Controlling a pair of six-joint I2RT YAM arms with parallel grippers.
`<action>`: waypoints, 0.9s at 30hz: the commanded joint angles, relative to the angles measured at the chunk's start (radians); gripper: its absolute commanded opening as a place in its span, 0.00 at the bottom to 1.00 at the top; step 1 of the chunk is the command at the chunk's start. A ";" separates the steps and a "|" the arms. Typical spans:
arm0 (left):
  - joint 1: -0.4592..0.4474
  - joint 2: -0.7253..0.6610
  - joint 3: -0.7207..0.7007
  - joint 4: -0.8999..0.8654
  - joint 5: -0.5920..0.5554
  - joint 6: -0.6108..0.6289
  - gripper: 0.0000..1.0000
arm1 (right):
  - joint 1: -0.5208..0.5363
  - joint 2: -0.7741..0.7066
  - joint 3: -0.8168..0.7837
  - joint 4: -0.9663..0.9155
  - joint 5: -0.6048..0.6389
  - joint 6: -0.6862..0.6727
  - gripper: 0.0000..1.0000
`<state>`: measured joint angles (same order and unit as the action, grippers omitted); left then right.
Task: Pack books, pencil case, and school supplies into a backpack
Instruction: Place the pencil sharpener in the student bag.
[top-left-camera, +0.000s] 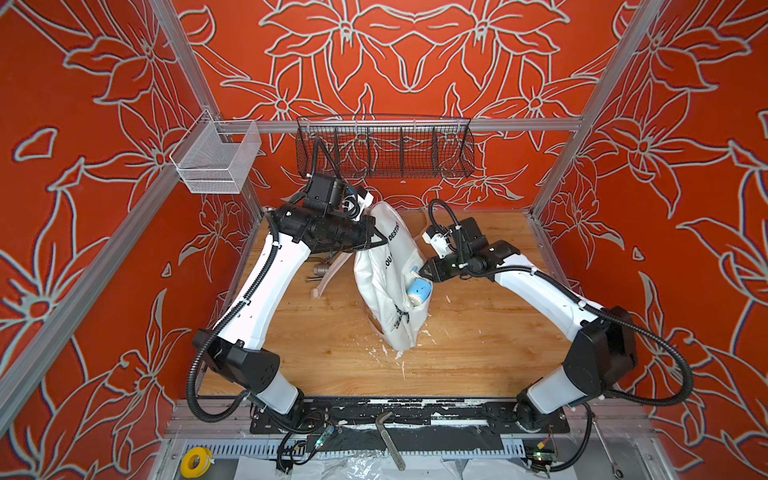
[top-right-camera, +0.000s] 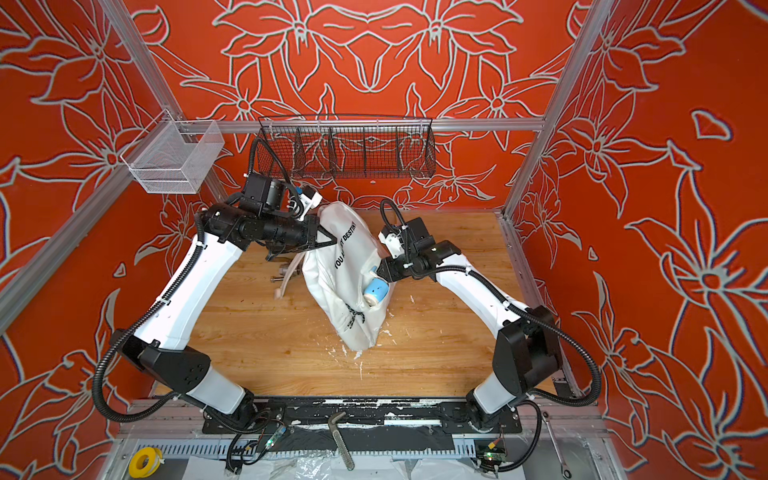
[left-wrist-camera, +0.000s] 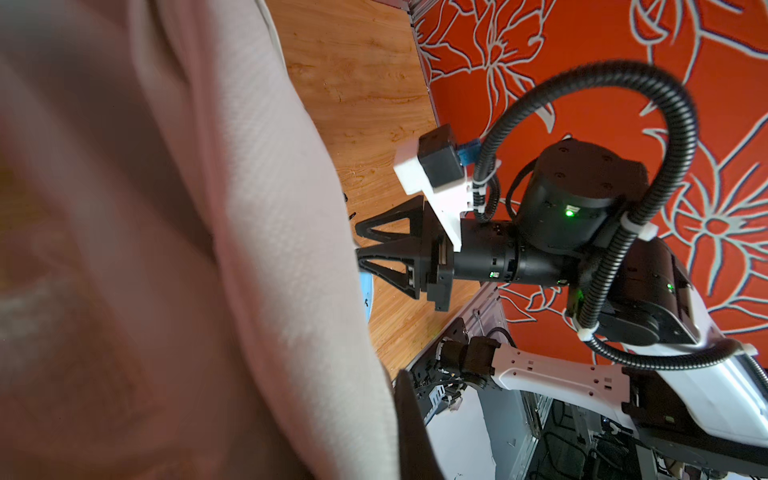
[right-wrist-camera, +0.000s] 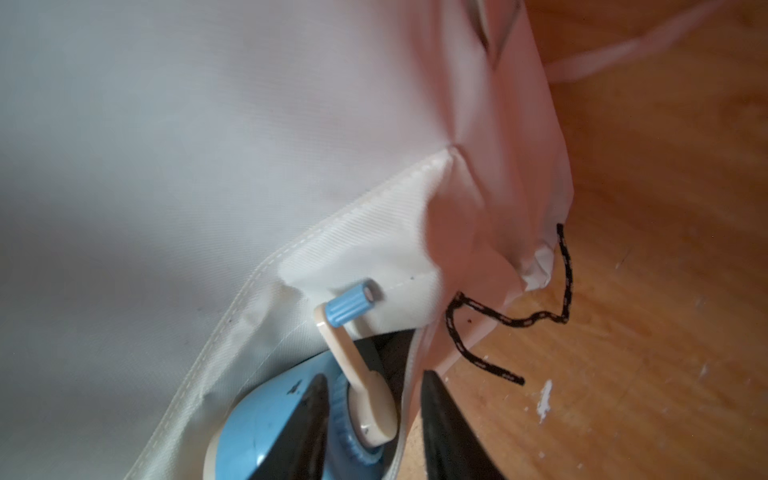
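Right wrist view puts you close against the small light-blue, barrel-shaped pencil sharpener (right-wrist-camera: 266, 428). It sits in the mouth of the front pocket of the white fabric backpack (right-wrist-camera: 208, 124) with black lettering. Its cream crank (right-wrist-camera: 349, 357), tipped with a blue knob, sticks out over the pocket's stitched edge. Your right gripper (right-wrist-camera: 372, 380) has its two black fingers (right-wrist-camera: 449, 428) standing apart. One lies across the blue body and the other is just beside the pocket's lip, with the crank's base between them, so they clamp nothing. A black-and-white cord zip pull (right-wrist-camera: 519, 322) hangs beside the pocket over the wooden tabletop (right-wrist-camera: 665, 291).

The left wrist view shows you the same gripper (left-wrist-camera: 358, 241) side-on, its tips a little apart against the fabric.

In both top views the backpack (top-left-camera: 374, 291) (top-right-camera: 338, 286) stands on end near the middle of the table. The sharpener (top-left-camera: 419, 290) (top-right-camera: 376, 291) pokes out of the pocket on the side towards your right arm. Your left gripper (top-left-camera: 380, 240) (top-right-camera: 332, 241) is pinched closed on the backpack's upper edge on the opposite side. A grey metal fitting (top-left-camera: 319, 272) lies on the table near the backpack, below your left arm.
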<state>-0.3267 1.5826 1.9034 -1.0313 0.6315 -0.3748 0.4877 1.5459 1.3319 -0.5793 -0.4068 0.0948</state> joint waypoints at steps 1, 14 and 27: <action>0.000 -0.009 0.034 0.098 0.056 -0.002 0.00 | 0.022 -0.091 -0.041 0.039 -0.051 -0.173 0.54; -0.009 0.009 0.052 0.099 0.094 -0.005 0.00 | 0.114 0.008 0.072 -0.095 0.105 -0.295 0.62; -0.005 0.003 0.072 0.062 0.044 0.020 0.00 | 0.147 0.252 0.151 -0.349 0.288 -0.330 0.31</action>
<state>-0.3386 1.6104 1.9255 -1.0389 0.6453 -0.3752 0.6292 1.7195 1.4963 -0.7456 -0.2451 -0.1875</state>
